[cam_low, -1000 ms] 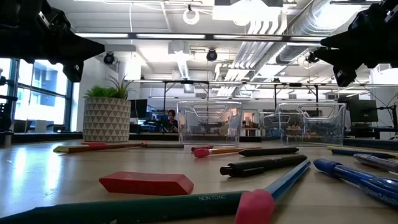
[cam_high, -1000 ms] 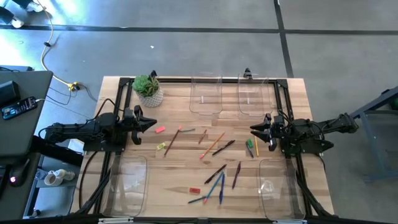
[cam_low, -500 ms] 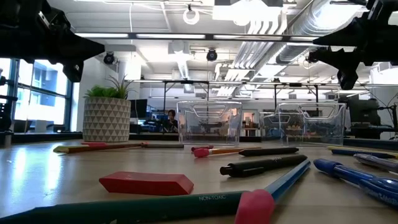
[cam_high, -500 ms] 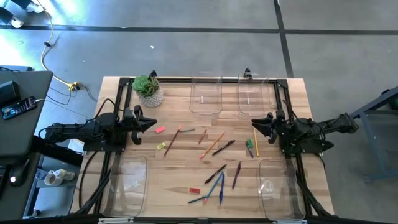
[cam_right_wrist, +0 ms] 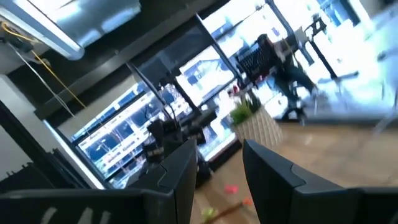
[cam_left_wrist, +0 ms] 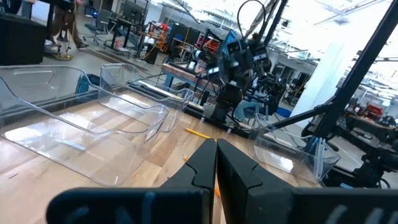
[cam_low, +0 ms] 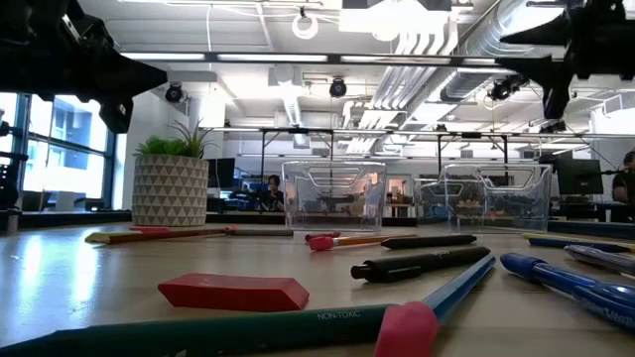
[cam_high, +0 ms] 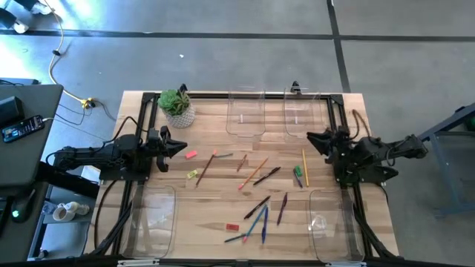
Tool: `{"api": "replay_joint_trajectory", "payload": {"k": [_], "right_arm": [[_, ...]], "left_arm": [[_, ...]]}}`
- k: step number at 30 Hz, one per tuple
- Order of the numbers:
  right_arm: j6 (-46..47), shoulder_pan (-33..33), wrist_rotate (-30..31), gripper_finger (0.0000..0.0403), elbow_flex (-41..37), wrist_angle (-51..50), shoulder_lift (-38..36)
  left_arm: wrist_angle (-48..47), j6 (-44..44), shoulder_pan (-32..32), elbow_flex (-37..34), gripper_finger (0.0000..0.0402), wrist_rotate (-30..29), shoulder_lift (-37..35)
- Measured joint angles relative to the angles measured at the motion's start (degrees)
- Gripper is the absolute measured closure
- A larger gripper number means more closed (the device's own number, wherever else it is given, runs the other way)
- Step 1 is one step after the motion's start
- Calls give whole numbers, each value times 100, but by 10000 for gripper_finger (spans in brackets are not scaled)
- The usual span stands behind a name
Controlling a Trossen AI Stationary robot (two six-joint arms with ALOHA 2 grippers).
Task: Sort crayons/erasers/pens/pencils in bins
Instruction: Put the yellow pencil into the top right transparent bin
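Pens, pencils, short crayons and small erasers lie flat and scattered on the middle of the wooden table. In the low view a red eraser and a black pen lie close to the camera. Two clear bins stand at the far edge and two at the near corners. My left gripper hovers shut at the table's left side, pointing level toward the middle. My right gripper hovers open and empty at the right side, tipped upward.
A potted plant stands at the far left of the table. A black frame rail runs along the far edge. A yellow pencil and a green stick lie just below my right gripper.
My right gripper has risen, rolled and tipped its fingers upward, shifting a little toward the table's far edge. Its fingers stay apart and empty. Nothing on the table has moved.
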Motion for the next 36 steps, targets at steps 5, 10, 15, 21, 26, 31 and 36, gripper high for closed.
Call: {"api": "replay_joint_trajectory", "payload": {"k": [5,10,15,21,26,31,36], "right_arm": [[-618,0,187,279,776,-526,181],[-244,0,492,279,1730,-1999,598],[962,0,684,279,2497,-3612,1167],[1912,0,499,279,2907,-4314,1921],[2623,0,128,279,2968,-4422,2493],[3393,0,-169,279,2968,-4627,3019],[3972,0,-584,279,2968,-4644,3561]], "left_arm": [[0,47,1,-1,398,-1,-1],[0,88,2,0,398,-2,0],[0,88,1,0,398,-2,-1],[0,88,0,0,398,-2,-2],[2,86,1,0,398,-2,0],[2,86,1,0,398,-2,0],[13,86,1,-2,398,-2,-1]]}}
